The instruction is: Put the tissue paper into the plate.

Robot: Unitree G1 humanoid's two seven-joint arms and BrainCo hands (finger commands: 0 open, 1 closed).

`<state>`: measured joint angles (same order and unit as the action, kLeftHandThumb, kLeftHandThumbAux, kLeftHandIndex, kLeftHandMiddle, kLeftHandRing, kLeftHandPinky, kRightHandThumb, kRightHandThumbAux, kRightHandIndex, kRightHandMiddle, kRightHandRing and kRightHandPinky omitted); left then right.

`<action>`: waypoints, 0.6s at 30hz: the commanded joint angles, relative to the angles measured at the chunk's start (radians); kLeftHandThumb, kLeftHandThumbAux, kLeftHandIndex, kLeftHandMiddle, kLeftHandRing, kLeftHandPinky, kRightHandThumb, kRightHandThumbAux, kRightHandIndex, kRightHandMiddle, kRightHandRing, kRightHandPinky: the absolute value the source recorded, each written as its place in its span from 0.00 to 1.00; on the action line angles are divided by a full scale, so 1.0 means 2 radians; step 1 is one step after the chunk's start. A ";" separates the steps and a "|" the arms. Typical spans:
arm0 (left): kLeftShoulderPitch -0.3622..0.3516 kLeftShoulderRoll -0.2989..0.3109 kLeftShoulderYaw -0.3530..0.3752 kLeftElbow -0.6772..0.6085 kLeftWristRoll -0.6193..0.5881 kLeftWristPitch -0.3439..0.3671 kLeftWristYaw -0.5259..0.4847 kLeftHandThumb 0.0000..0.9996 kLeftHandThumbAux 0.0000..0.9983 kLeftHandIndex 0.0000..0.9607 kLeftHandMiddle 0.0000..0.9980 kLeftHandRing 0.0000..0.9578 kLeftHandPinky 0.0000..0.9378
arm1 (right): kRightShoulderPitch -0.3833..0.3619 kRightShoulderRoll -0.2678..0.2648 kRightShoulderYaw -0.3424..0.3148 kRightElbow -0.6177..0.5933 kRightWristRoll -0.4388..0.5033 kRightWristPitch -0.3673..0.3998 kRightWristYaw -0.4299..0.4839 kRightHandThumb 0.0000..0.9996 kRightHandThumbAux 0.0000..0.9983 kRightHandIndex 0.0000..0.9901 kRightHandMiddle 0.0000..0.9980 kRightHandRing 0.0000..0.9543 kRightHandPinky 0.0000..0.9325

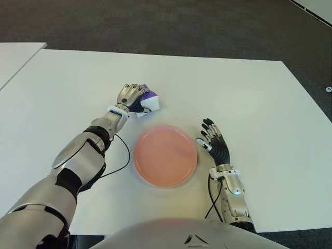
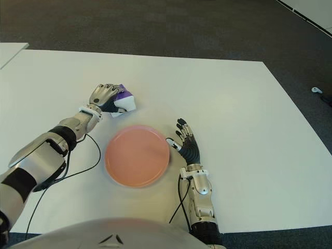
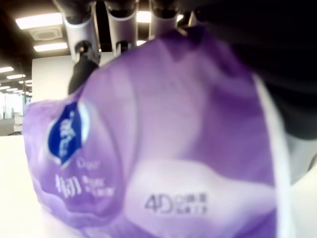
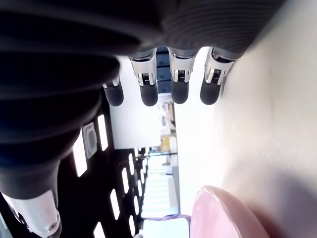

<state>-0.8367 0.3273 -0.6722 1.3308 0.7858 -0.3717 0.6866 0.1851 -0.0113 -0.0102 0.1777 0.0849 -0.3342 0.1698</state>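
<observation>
A purple and white tissue pack (image 1: 149,99) lies on the white table (image 1: 249,93), just beyond the far left rim of the pink plate (image 1: 165,155). My left hand (image 1: 129,96) covers the pack with its fingers curled around it. In the left wrist view the pack (image 3: 163,148) fills the frame, pressed against the palm with the fingers (image 3: 121,25) over its far edge. My right hand (image 1: 215,143) shows flat, fingers straight and spread, just right of the plate, holding nothing.
A black cable (image 1: 122,155) loops on the table left of the plate. A second white table (image 1: 13,57) stands at the far left. Dark carpet (image 1: 181,26) lies beyond the table's far edge.
</observation>
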 commanded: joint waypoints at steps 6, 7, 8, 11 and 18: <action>-0.013 0.018 0.080 -0.016 -0.065 -0.087 0.001 0.95 0.65 0.40 0.51 0.55 0.82 | 0.018 0.000 -0.001 0.025 0.002 0.021 0.002 0.03 0.69 0.00 0.00 0.00 0.00; -0.016 0.021 0.086 -0.021 -0.069 -0.099 0.001 0.95 0.65 0.40 0.51 0.55 0.81 | 0.017 0.001 0.000 0.025 0.001 0.022 0.001 0.03 0.69 0.00 0.00 0.00 0.00; -0.018 0.023 0.091 -0.025 -0.072 -0.108 0.001 0.95 0.65 0.40 0.51 0.55 0.81 | 0.017 0.001 0.000 0.024 0.001 0.022 0.001 0.03 0.70 0.00 0.00 0.00 0.00; -0.024 0.036 0.108 -0.053 -0.082 -0.149 0.002 0.95 0.65 0.40 0.51 0.55 0.82 | 0.018 0.002 0.002 0.020 -0.003 0.023 -0.002 0.03 0.70 0.00 0.01 0.00 0.00; -0.008 0.058 0.136 -0.137 -0.085 -0.213 0.009 0.95 0.65 0.40 0.51 0.55 0.85 | 0.017 0.001 0.005 0.017 -0.007 0.023 -0.005 0.03 0.70 0.00 0.01 0.00 0.00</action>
<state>-0.8644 0.4273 -0.4192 1.1240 0.6254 -0.7511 0.6952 0.1845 -0.0107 -0.0056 0.1722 0.0791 -0.3352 0.1673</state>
